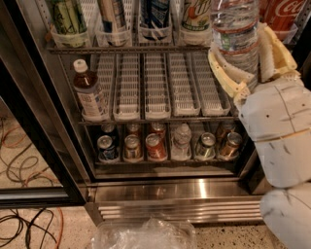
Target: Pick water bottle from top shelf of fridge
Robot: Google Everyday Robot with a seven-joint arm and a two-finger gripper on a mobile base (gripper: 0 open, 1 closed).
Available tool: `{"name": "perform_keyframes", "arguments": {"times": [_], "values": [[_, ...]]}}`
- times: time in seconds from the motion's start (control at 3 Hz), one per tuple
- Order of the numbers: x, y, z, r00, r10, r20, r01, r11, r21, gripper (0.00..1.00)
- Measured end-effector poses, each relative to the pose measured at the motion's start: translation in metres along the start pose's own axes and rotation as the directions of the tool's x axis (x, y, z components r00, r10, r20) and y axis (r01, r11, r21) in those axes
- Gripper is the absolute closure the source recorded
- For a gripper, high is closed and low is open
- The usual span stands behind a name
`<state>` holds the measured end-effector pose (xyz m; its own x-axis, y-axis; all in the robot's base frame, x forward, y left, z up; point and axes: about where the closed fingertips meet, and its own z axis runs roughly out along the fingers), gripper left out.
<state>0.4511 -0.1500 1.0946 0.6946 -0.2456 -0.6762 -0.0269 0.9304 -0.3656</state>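
Against the open fridge (pixel 180 192) and its top shelf (pixel 126 49), the gripper (pixel 241 46) clamps 2 fingers (pixel 226 74) around the water bottle (pixel 235 24), grasp apparently made, straight withdrawal due next.

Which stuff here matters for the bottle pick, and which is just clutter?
Job:
water bottle, clamped in the gripper at top right
top shelf
fridge

Clutter:
brown bottle
white lanes
cans
small bottle
cables
plastic bag

White "Coca-Cola" script marks the red can (pixel 286 12) beside the gripper (pixel 241 44) clasping the water bottle (pixel 235 19).
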Motion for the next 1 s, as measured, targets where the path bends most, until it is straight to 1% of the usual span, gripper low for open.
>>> {"name": "perform_keyframes", "arguments": {"times": [0.33, 0.67, 1.0], "values": [[-0.0054, -0.0097, -0.0155, 1.0, -0.015, -0.014, 0.014, 0.9996, -0.025, 1.0], [-0.0055, -0.0097, -0.0155, 1.0, -0.015, -0.014, 0.014, 0.9996, -0.025, 1.0], [-0.0041, -0.0036, -0.0194, 1.0, -0.016, -0.015, 0.015, 0.9985, -0.052, 1.0]]}}
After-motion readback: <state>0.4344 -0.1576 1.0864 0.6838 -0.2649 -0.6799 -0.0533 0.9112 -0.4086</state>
